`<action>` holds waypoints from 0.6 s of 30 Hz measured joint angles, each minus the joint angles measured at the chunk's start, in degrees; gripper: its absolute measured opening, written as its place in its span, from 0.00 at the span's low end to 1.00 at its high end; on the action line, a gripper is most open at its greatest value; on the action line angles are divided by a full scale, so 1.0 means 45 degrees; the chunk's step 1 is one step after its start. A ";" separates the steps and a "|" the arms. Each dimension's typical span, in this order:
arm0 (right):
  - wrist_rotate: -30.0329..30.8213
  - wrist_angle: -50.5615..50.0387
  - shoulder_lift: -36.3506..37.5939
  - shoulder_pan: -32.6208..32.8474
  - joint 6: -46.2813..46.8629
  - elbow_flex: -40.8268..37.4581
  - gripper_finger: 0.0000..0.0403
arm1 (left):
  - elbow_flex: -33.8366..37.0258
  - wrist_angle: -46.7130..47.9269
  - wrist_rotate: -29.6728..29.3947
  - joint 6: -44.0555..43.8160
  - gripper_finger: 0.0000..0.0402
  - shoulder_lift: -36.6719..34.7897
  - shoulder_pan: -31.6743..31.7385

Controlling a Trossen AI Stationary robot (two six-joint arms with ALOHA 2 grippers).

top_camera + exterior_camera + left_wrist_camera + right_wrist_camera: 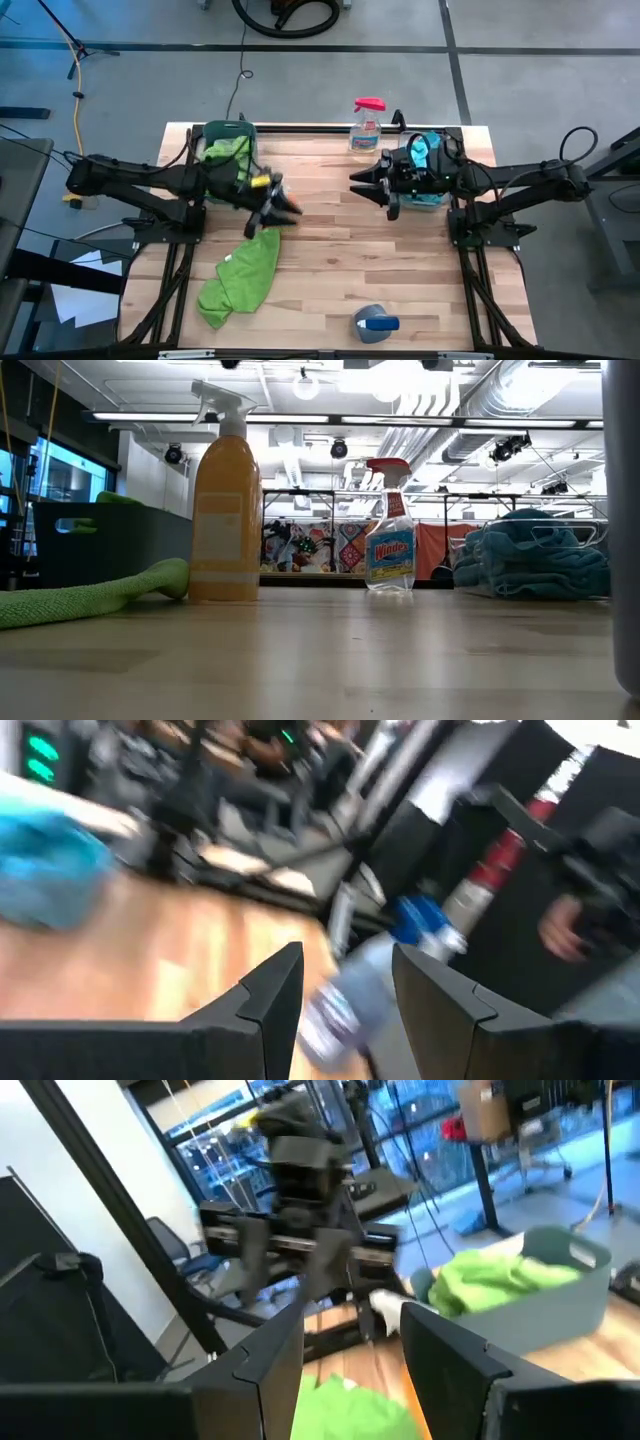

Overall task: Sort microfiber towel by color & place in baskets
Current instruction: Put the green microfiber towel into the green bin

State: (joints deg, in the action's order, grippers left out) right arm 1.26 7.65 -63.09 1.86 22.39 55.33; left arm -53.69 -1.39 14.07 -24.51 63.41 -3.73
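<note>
On the table, left side: dark teal basket [228, 140] at the back edge, with a green towel [226, 150] heaped inside.
Left claw [283, 211]: raised just in front of that basket, fingers apart, nothing between them.
Loose green towel [243, 278]: spread flat on the wood [330, 250], below the left claw.
Spray bottle [374, 322]: upright near the front edge.
Window-cleaner bottle [367, 125]: upright at the back.
Right claw [361, 184]: fingers apart, empty, beside the clear basket [436, 198] holding blue towels [424, 150].

2 baskets [226, 133] [428, 196], 3 spray bottles [366, 125] [374, 322] [226, 500], 2 grippers [285, 208] [357, 184].
</note>
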 joint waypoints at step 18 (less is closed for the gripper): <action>-0.0053 -0.2622 -0.0005 0.0031 -0.0078 0.0000 0.41 | -0.4721 1.2026 -0.6479 -0.3216 0.36 0.2802 -0.9332</action>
State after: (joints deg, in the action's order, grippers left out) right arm 1.02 -4.15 -63.11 2.00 22.04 55.33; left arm -74.94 52.73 -15.08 -38.99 76.02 -45.73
